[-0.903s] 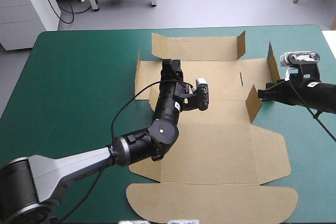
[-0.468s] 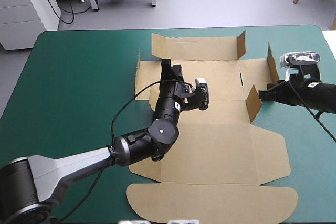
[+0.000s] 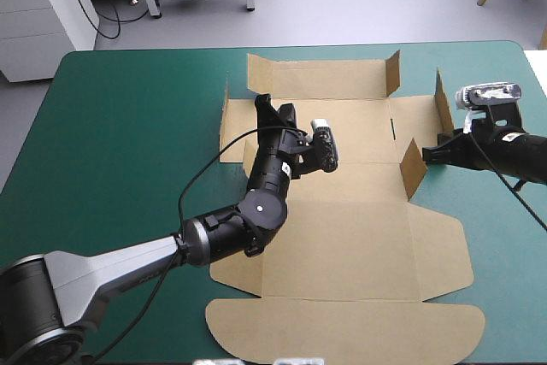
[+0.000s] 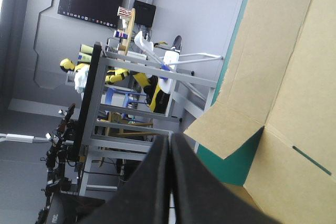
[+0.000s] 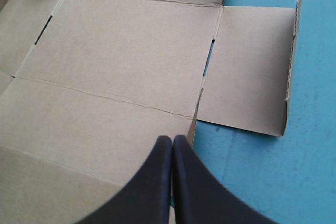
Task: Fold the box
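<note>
1. Teal-green table cover (image 3: 120,134) is carrying the box (image 3: 359,237), a big cut sheet of brown cardboard that's lying unfolded around the middle, with a few small edge flaps standing up.
2. Black-finned left gripper (image 3: 264,107) is clenching on nothing, tilting up over the box's left part.
3. Matching right gripper (image 3: 426,154) is clenching empty too, its tip hovering well above the small upright flap (image 3: 413,170) on the box's right side.

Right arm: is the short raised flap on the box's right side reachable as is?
Probably yes. The right gripper, fingers shut, hovers some way above that flap with nothing between them. The left gripper is over the left part of the box, out of the way.
</note>
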